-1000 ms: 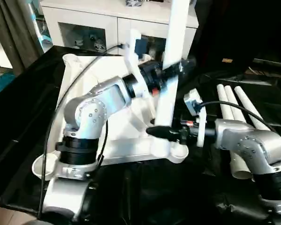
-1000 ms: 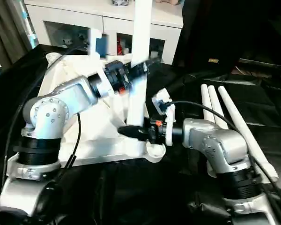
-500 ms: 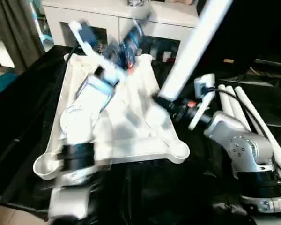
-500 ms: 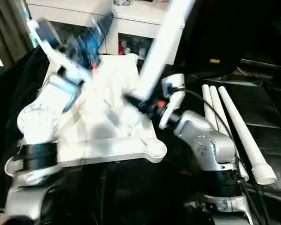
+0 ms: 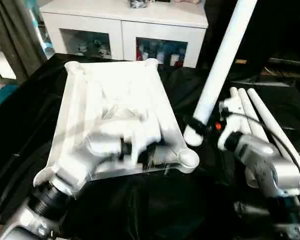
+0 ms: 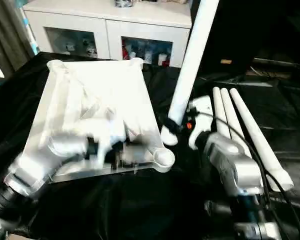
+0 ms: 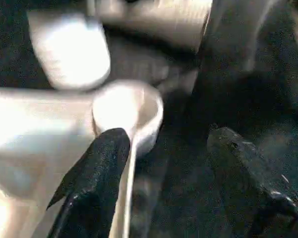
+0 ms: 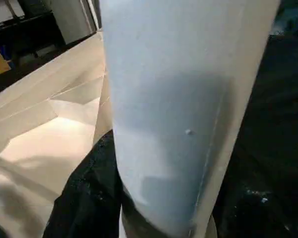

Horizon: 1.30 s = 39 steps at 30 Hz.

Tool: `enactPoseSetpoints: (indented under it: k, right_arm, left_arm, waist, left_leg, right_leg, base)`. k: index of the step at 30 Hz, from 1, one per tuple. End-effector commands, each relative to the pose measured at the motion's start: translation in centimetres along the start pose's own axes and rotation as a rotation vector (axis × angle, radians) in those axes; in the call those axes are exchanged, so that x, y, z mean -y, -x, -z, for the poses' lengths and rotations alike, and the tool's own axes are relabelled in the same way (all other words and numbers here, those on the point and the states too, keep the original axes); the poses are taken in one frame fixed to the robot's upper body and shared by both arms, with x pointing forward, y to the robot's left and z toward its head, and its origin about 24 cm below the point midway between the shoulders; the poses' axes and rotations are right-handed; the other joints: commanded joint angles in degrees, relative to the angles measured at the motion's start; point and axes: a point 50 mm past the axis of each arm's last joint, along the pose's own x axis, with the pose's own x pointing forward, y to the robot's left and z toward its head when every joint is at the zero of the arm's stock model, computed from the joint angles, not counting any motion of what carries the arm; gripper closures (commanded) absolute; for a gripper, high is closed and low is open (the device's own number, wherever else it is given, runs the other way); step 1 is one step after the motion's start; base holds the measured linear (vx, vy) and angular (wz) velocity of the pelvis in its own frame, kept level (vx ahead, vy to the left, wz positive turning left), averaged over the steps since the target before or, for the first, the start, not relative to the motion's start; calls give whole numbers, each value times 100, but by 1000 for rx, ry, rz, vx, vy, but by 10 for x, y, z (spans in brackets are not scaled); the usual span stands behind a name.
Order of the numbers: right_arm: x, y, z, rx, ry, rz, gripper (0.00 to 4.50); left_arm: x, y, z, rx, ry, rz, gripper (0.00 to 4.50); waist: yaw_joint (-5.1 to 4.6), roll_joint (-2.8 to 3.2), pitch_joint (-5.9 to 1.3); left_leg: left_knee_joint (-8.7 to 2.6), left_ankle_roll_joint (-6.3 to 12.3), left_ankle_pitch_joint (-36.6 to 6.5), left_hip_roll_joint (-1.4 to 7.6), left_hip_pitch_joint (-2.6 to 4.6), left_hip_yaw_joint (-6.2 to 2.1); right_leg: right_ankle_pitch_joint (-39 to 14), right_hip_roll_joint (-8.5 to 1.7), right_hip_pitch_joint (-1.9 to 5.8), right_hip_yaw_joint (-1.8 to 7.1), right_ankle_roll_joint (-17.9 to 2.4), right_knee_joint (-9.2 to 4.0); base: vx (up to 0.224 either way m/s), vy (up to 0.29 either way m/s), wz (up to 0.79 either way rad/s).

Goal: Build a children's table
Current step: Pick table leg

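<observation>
The white table top lies upside down on the black cloth, ribs up. My right gripper is shut on a white tube leg close to its lower end. The leg leans up and to the right, and its lower end hangs just off the top's right edge, above the near right corner socket. In the right wrist view the leg stands between my black fingers. My left arm lies blurred across the top's near edge. Its gripper is open, one finger beside the same socket.
Three more white legs lie side by side on the cloth to the right, behind my right arm. A white glass-door cabinet stands behind the table top. Black cloth covers the surface in front.
My left gripper has let go of the leg and swung down to the top's near edge. The right gripper has carried the leg right, from over the top to beside it, now tilted.
</observation>
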Motion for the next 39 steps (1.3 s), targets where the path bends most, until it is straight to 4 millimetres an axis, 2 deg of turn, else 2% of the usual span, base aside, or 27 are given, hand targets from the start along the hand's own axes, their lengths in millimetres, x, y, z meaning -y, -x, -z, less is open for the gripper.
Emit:
enactPoseSetpoints:
  k: [1,4,7,9,10,12,18,21,23,26,28,30,31,32,33,34,35,36,37,39]
  right_arm:
    - [-4,0,-8,23,46,-10,260]
    - [-6,0,-8,24,42,-17,260]
    - [-9,-1,-9,27,45,-29,260]
    - [-10,-1,-10,28,44,-31,260]
    - [-11,-1,-10,29,42,-36,260]
    - [-12,-3,-11,29,38,-45,260]
    - [-15,-7,-12,28,36,-68,260]
    - [-16,-8,-12,28,30,-76,260]
    - [-19,-9,-11,24,23,-95,260]
    - [-22,-10,-9,6,23,-130,260]
    - [-23,-11,-9,3,25,-136,260]
    - [-22,-12,-9,3,24,-136,260]
    - [-22,-13,-10,4,21,-134,260]
    - [-21,-13,-10,5,20,-133,260]
    - [-20,-14,-10,5,16,-135,260]
    - [-20,-14,-10,3,16,-136,260]
    - [-20,-15,-10,-1,16,-138,260]
    - [-19,-15,-10,-3,17,-138,260]
    - [-19,-15,-9,-11,23,-137,260]
    - [-16,-16,-7,-22,37,-131,260]
  left_arm:
    - [-5,-1,10,-70,-2,-50,184]
    - [-6,-1,15,-98,-1,-70,204]
    - [-12,-1,20,-136,10,-127,236]
    - [-13,-1,20,-139,11,-131,250]
    - [-14,0,20,-147,14,-137,250]
    - [-17,4,22,-165,22,-146,279]
    - [-18,13,27,-206,26,-160,325]
    - [-19,15,27,-199,38,-176,331]
    - [-21,18,26,-192,48,-202,364]
    - [-23,20,24,-186,61,-223,368]
    - [-25,20,22,-174,69,-244,405]
    - [-28,18,15,-142,79,-299,413]
    - [-28,17,11,-124,76,-319,420]
    - [-28,16,9,-118,74,-325,430]
    - [-24,11,3,-80,79,-313,436]
    - [-23,10,2,-68,73,-303,436]
    - [-22,7,-1,-47,61,-287,444]
    - [-21,7,-1,-41,55,-283,444]
    - [-19,5,-2,-30,55,-268,447]
    - [-16,2,-3,-11,48,-231,447]
  waist:
    - [-22,46,-396]
    - [-37,45,-410]
    - [-58,65,-426]
    - [-60,52,-422]
    - [-58,56,-423]
    - [-63,11,-411]
    - [-60,22,-405]
    - [-61,20,-400]
    - [-60,19,-397]
    - [-68,17,-395]
    - [-68,11,-396]
    - [-63,11,-399]
    - [-69,-11,-412]
    - [-71,-6,-416]
    - [-87,-29,-439]
    - [-87,-29,-439]
    - [-78,-33,-461]
    - [-76,-33,-461]
    - [-81,-58,-469]
    - [-74,-52,-490]
  left_leg:
    - [-463,-98,-919,306,55,-113]
    - [-459,-86,-873,305,52,-119]
    - [-448,-26,-732,310,44,-122]
    - [-445,5,-713,303,37,-120]
    - [-444,7,-721,302,38,-119]
    - [-449,39,-751,307,36,-115]
    - [-458,15,-807,309,44,-119]
    - [-463,8,-829,313,42,-120]
    - [-461,7,-852,309,37,-119]
    - [-464,20,-849,312,35,-124]
    - [-461,24,-836,310,33,-124]
    - [-453,37,-792,314,39,-120]
    - [-454,49,-714,314,19,-121]
    - [-451,53,-658,316,16,-123]
    - [-428,117,-479,308,4,-116]
    - [-428,117,-479,308,4,-116]
    - [-401,246,-236,294,-23,-112]
    - [-398,286,-179,292,-29,-110]
    - [-387,345,-120,290,-31,-99]
    - [-365,431,12,282,-37,-94]
  right_leg:
    - [-947,-445,270,314,-1088,-513]
    - [-867,-448,272,314,-1099,-503]
    - [-445,-442,281,308,-1215,-464]
    - [-405,-447,287,308,-1260,-464]
    - [-421,-451,287,307,-1270,-465]
    - [-584,-459,284,308,-1276,-481]
    - [-756,-465,266,308,-1236,-489]
    - [-797,-472,264,308,-1240,-489]
    - [-868,-477,269,309,-1228,-494]
    - [-890,-472,265,307,-1223,-496]
    - [-897,-472,269,307,-1220,-501]
    - [-835,-475,261,306,-1250,-498]
    - [-733,-475,281,307,-1252,-478]
    - [-647,-476,284,305,-1269,-466]
    - [-323,-472,299,303,-1334,-437]
    - [-323,-472,299,303,-1334,-437]
    - [38,-472,319,306,-1386,-407]
    - [135,-470,317,304,-1398,-399]
    - [281,-462,317,303,-1423,-388]
    - [507,-450,309,296,-1467,-355]
  base:
    - [0,0,0]
    - [0,0,0]
    - [0,0,0]
    - [0,0,0]
    - [0,0,0]
    - [0,0,0]
    - [0,0,0]
    - [0,0,0]
    - [0,0,0]
    - [0,0,0]
    - [0,0,0]
    - [0,0,0]
    - [0,0,0]
    - [0,0,0]
    - [0,0,0]
    - [0,0,0]
    - [0,0,0]
    - [0,0,0]
    - [0,0,0]
    - [0,0,0]
